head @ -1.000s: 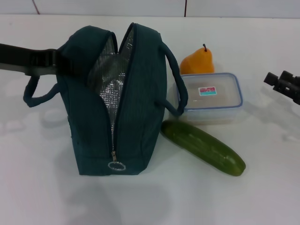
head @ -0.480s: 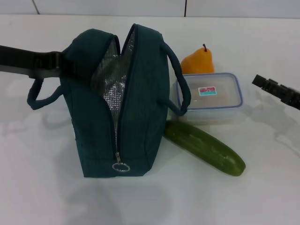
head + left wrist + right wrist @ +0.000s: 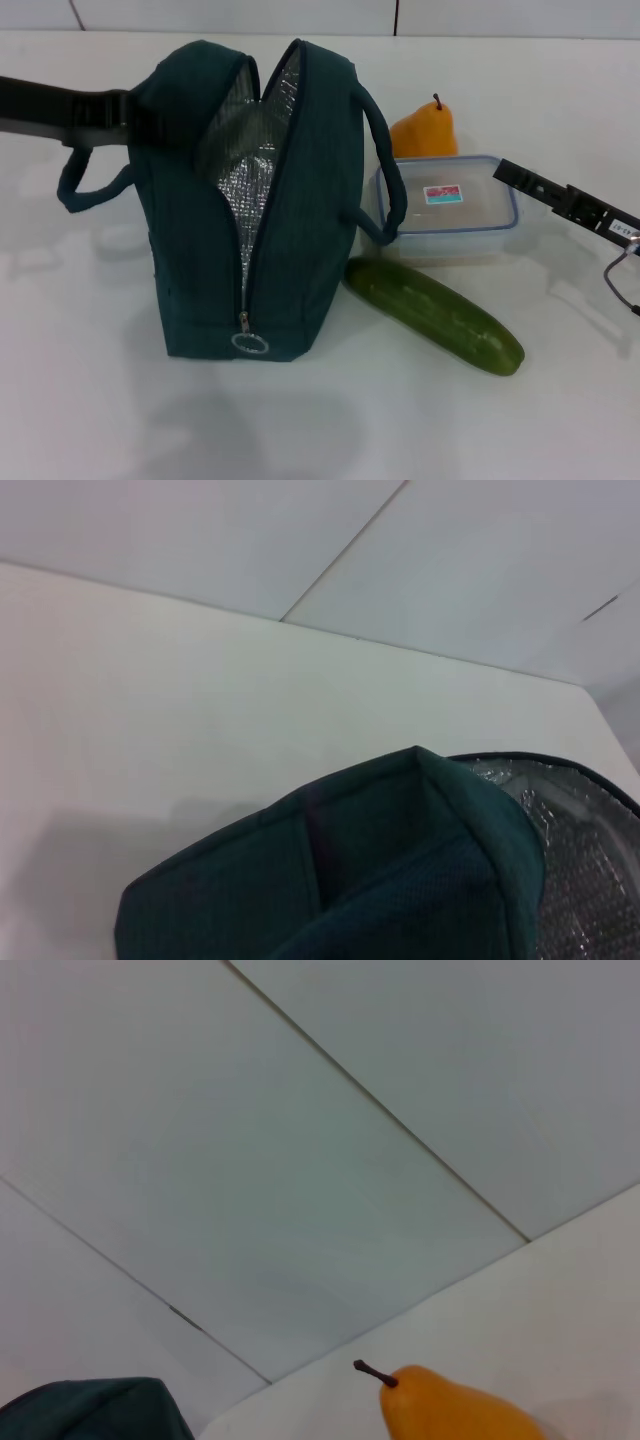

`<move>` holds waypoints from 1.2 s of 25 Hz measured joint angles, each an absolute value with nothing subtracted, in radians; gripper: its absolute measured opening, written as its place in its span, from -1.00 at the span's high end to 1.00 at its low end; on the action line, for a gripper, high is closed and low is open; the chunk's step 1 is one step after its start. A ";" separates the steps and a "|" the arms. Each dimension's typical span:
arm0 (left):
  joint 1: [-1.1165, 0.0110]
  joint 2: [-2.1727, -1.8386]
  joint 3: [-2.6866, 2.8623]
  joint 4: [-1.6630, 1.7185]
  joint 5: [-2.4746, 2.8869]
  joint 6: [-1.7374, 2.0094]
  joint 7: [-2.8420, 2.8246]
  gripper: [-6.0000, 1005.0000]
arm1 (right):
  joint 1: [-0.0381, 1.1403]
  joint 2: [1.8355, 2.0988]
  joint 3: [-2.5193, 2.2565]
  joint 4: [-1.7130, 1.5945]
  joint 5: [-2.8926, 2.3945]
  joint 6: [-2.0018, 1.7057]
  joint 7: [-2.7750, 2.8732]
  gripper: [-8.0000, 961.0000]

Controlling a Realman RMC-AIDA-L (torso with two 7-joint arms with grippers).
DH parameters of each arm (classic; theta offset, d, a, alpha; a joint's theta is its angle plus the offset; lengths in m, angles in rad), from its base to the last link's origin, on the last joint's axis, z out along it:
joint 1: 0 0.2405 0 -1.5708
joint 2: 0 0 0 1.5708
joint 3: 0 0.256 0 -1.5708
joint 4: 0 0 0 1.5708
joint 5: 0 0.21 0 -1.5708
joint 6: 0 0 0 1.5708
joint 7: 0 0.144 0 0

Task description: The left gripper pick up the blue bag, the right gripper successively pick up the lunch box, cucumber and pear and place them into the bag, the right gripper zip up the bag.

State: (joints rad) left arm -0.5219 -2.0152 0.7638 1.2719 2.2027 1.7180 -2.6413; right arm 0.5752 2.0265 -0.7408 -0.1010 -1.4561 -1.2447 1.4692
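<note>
Left gripper (image 3: 135, 120): reaches in from the table's left edge to the upper left end of the bag; its fingertips are lost against the fabric there, so whether it is clamped on the cloth or merely against it cannot be told.

Blue bag (image 3: 300, 230): stands upright left of the table's centre, narrow end toward the near edge; zipper undone along the top, silver lining showing in the gap; metal ring pull (image 3: 249, 344) hanging low on the near end; one loop handle sticks out toward the left edge, the other droops on the right side against the lunch box; in the left wrist view its top corner (image 3: 400, 860) fills the lower part.

Cucumber (image 3: 435, 315): lies flat on the table (image 3: 420, 430) just right of the bag's base, slanting toward the near right corner; just in front of the lunch box.

Pear (image 3: 425, 130): upright behind the lunch box, toward the far edge, stem up; seen also in the right wrist view (image 3: 460, 1410).

Lunch box (image 3: 448, 207): lid on, sticker up, right of the bag.

Right gripper (image 3: 565, 200): comes in from the right edge, hovering beside the box's right end; only a flat dark finger with a white label shows; cannot tell whether spread or closed.
</note>
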 joint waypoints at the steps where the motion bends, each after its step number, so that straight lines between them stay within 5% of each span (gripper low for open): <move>1: -0.525 -2.015 0.764 1.274 2.203 1.718 -2.641 0.90 | 0.578 2.027 -0.741 -0.094 -1.451 -1.243 1.467 -0.75; 14: -0.527 -2.012 0.764 1.275 2.199 1.706 -2.637 0.90 | 0.580 2.028 -0.750 -0.065 -1.440 -1.233 1.482 -0.75; 30: -0.529 -2.012 0.764 1.269 2.199 1.697 -2.632 0.90 | 0.584 2.028 -0.753 -0.055 -1.445 -1.269 1.531 -0.26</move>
State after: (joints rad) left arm -0.5290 -2.0125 0.7640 1.2686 2.1994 1.6965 -2.6319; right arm 0.5836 2.0277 -0.7528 -0.0550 -1.4453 -1.2686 1.5309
